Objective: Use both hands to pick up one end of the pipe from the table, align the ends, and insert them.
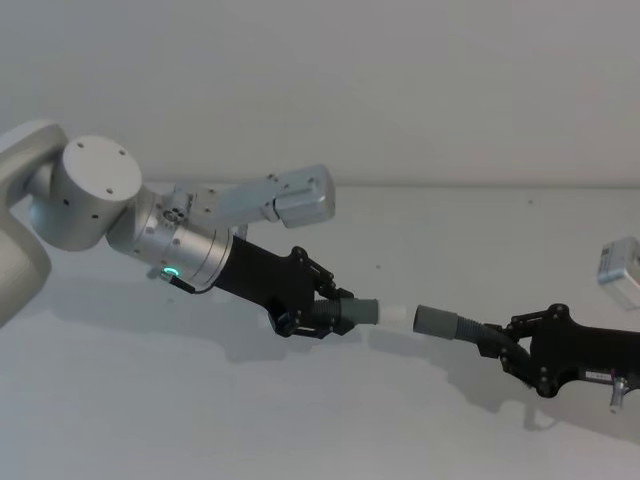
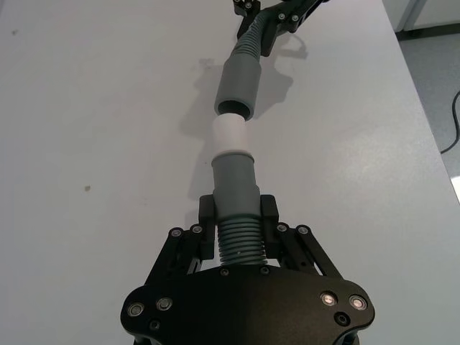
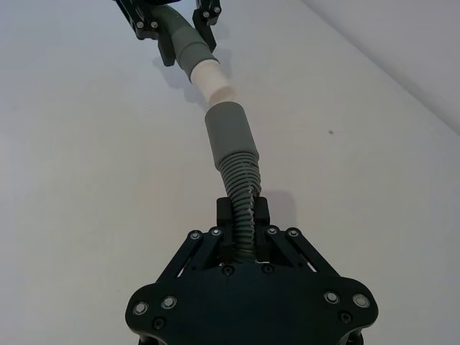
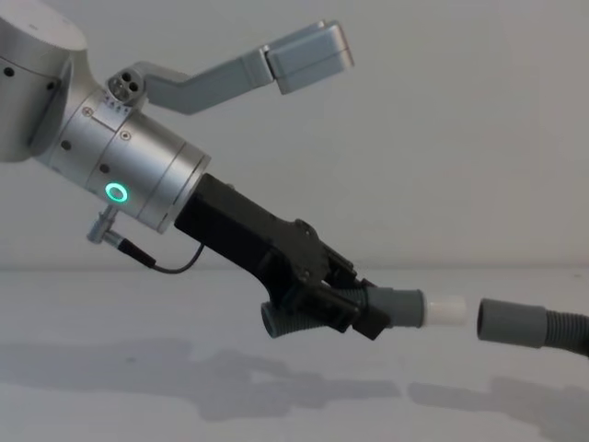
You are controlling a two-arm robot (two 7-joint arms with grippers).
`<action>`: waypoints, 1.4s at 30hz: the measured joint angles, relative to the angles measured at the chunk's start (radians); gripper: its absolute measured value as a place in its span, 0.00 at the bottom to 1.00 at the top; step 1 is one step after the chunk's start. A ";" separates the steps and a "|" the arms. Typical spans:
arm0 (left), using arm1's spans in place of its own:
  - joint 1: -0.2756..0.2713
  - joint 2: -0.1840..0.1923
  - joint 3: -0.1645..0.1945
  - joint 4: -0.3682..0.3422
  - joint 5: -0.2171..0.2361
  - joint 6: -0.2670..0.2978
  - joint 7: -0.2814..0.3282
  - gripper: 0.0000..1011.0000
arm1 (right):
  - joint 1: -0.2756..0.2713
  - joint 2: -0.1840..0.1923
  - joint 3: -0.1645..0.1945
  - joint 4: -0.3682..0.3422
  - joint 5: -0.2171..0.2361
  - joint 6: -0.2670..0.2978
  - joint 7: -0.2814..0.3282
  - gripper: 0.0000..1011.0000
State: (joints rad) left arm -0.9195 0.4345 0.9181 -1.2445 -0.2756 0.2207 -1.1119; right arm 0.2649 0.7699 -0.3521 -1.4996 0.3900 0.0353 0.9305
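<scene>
Left arm enters from the left edge of the head view: silver cylindrical wrist (image 1: 185,250) with a green light ring (image 4: 116,192) lit. Left gripper (image 1: 325,312) reaches toward centre, raised off the white table (image 1: 200,400). Its fingers (image 2: 269,212) are closed tight on the ribbed section of the left hose piece (image 2: 237,237), just behind the smooth grey cuff (image 2: 235,183). The cuff projects forward of the fingertips and ends in a short white plug tip (image 1: 396,313). The rear of this hose curls below the gripper body in the chest view.

Ahead of the plug tip: the hollow mouth (image 2: 233,108) of the right hose piece's cuff (image 1: 435,322). The two ends are close and roughly in line. The chest view shows a small gap between them; from the left wrist view the tip seems to reach the rim of the mouth, but they do not touch.

Right gripper (image 1: 515,342) comes in from the right edge, low over the table. Its fingers (image 3: 260,212) are clamped on the ribbed part of the right hose piece (image 3: 241,187), some way behind the cuff, so a length of ribbing stands free ahead of the fingertips.

Surface: matte white, bare, with a few small dark specks (image 2: 87,189) and soft shadows under both arms. A plain grey wall (image 1: 400,80) stands behind. Past the table edge beside the right gripper, grey floor (image 2: 431,86) and a black cable (image 2: 454,122).
</scene>
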 joint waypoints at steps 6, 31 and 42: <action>-0.009 -0.010 0.008 0.020 -0.004 -0.008 -0.008 0.34 | 0.008 0.003 -0.007 0.006 0.003 0.001 0.004 0.14; -0.028 -0.047 0.034 0.100 -0.035 -0.065 -0.034 0.34 | 0.032 0.017 -0.039 0.007 0.001 -0.005 0.009 0.14; -0.027 -0.043 0.045 0.101 -0.047 -0.065 -0.041 0.34 | 0.045 0.020 -0.047 0.009 0.010 0.009 0.005 0.14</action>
State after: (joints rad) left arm -0.9465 0.3914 0.9627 -1.1434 -0.3222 0.1559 -1.1528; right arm 0.3096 0.7904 -0.3987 -1.4910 0.3999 0.0440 0.9357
